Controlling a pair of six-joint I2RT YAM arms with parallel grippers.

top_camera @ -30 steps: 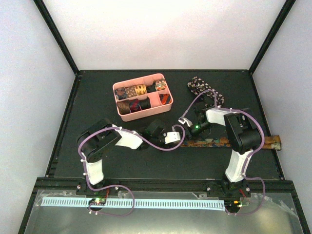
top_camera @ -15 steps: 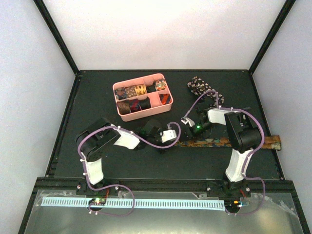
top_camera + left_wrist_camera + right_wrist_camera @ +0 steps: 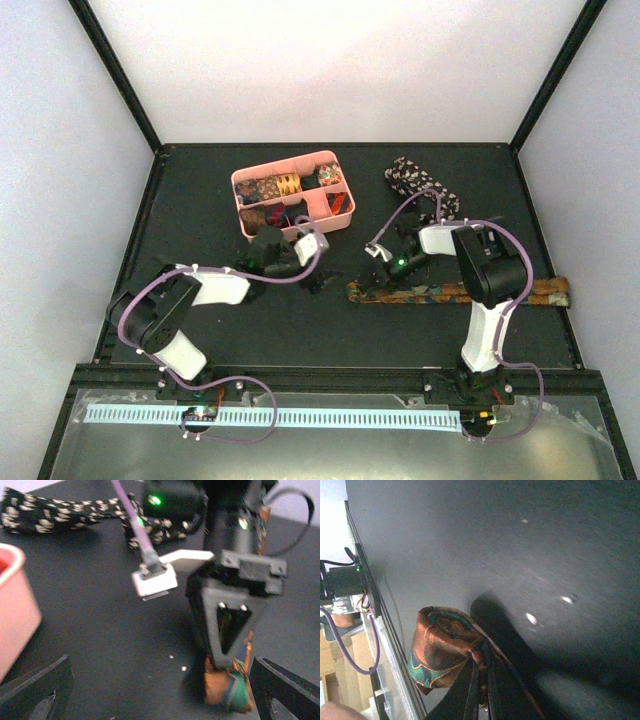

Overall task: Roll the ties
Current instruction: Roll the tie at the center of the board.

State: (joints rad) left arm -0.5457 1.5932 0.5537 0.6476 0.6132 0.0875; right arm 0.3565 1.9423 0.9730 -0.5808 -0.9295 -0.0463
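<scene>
The right tool [image 3: 481, 672] is clamped on the rolled end of a patterned tie [image 3: 440, 292], its length partly hidden under that arm. The left tool [image 3: 160, 700] gapes wide, blurred. Beyond, a pink tray [image 3: 285, 164] holds rolled ties [image 3: 289, 184]; a speckled tie [image 3: 415, 182] lies partly behind cable.

A pink plastic tray [image 3: 284, 166], divided into compartments, is set on the black table [image 3: 190, 200], left of the table's centre. Behind the tray, white walls [image 3: 330, 70] are framed by black corner posts [image 3: 115, 75]. Well in front of the tray, a white slotted strip [image 3: 300, 417] is laid along the near edge.
</scene>
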